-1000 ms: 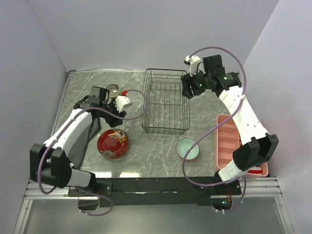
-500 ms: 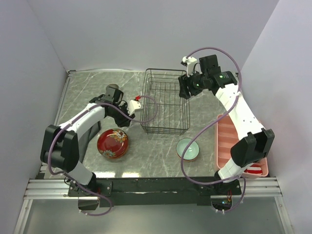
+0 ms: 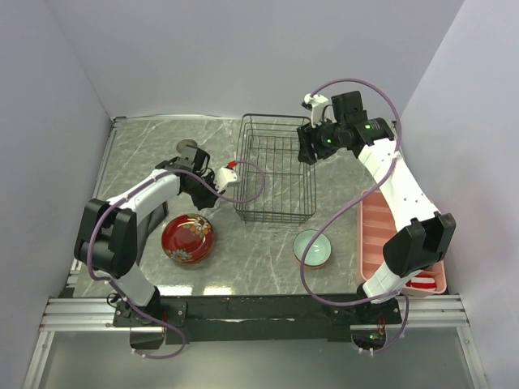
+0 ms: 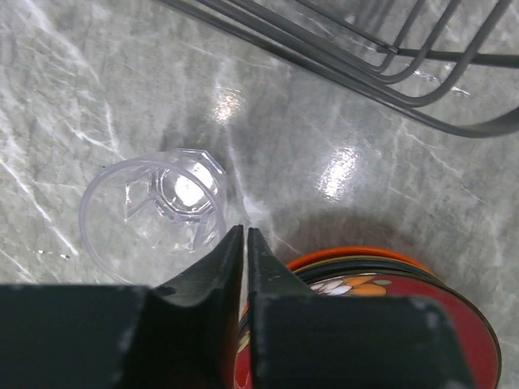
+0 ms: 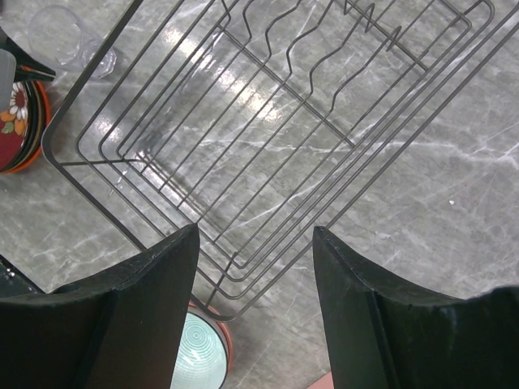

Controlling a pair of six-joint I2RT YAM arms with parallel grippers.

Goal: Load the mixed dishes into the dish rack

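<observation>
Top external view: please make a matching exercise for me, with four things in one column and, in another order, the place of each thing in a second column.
Things
1. dish rack
2. red floral bowl
3. mint-green bowl
4. pink tray

Places
A. along the right edge of the table
B. in front of the rack's near right corner, left of the pink tray
C. in the middle of the table, empty
D. to the near left of the rack

Right pairs: 1-C, 2-D, 3-B, 4-A
</observation>
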